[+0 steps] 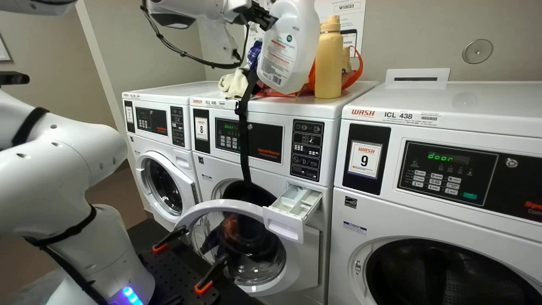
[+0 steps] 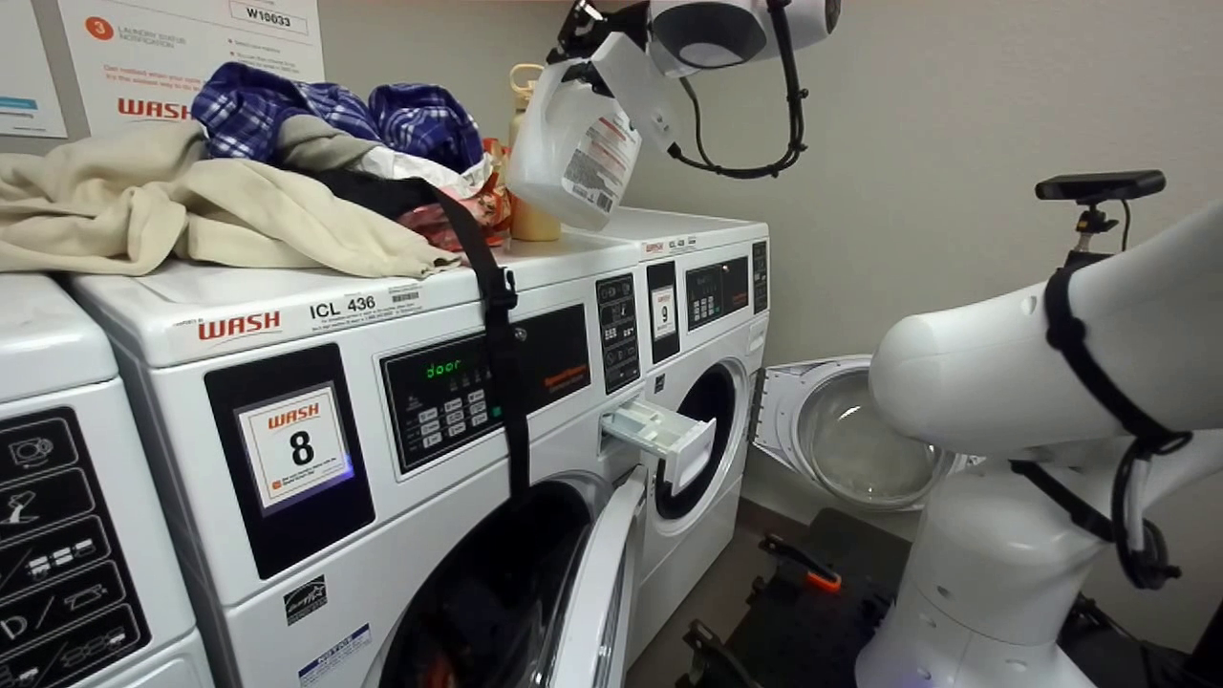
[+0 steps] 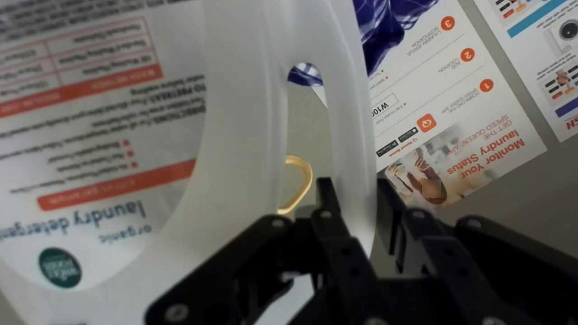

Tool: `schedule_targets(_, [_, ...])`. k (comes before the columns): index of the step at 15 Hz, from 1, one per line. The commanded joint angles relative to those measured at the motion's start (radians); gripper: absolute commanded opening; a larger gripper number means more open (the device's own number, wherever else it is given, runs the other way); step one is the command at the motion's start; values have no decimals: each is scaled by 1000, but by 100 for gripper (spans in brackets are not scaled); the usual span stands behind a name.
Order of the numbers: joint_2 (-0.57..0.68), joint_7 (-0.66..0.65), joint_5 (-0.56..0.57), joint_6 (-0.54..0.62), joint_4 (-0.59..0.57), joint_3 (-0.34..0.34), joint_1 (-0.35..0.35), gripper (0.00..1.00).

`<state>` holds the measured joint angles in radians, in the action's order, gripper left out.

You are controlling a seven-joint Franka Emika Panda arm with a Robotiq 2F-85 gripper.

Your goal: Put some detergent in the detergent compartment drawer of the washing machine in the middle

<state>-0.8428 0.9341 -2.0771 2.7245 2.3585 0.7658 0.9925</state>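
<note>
Two black fingers (image 3: 333, 230) of a jointed black gripper (image 3: 354, 198) are closed on the curved handle (image 3: 350, 117) of a large, whitish, translucent plastic detergent jug (image 1: 292, 44) bearing a white label (image 1: 277, 57) printed in red and black. In the wrist view, one finger is passed through the handle's opening and the other is laid along its outer side. The jug is held up in the air, tilted, with its base downward; its mouth cannot be made out.

Well apart from it and lower, a small, flat-fronted, white rectangular plastic drawer (image 1: 283, 224) is pulled out from the white front-loading washing machine in the middle (image 1: 264, 169), which is marked with an "8" card (image 1: 202, 128). The drawer is divided into compartments, whose contents cannot be judged. The machine's round, white-rimmed glass door (image 1: 254, 254) is swung open below the drawer's level, and a long black buckled strap (image 1: 244, 144) is hung down the front to the door opening.

On the machine's top, a tall yellow bottle (image 1: 329, 63) is stood upright just beside a red-orange bag (image 1: 355, 77), and soft cream cloth (image 2: 248, 220) and blue-and-white plaid fabric (image 2: 287, 105) are heaped near them, as is seen in an exterior view. On one side, a white washer (image 1: 394, 216) with a "9" card (image 1: 364, 159) is placed, with "door" shown in green on its display (image 1: 449, 159); on the other side, another white washer (image 1: 163, 143) is seen. Printed paper notices (image 3: 433, 104) are fixed to the grey wall (image 1: 423, 42) behind.
</note>
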Motion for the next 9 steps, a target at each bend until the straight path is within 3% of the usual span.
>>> schedule_targets(1, [67,158,-70,26,-82,26,32,6])
schedule_targets(3, [32,194,-105,-3,-52,64,64,6])
schedule_targets(4, [73,255,-120,36,-60,50,24,6])
schedule_targets(9, [73,392,-198,41,-45,89,36,6])
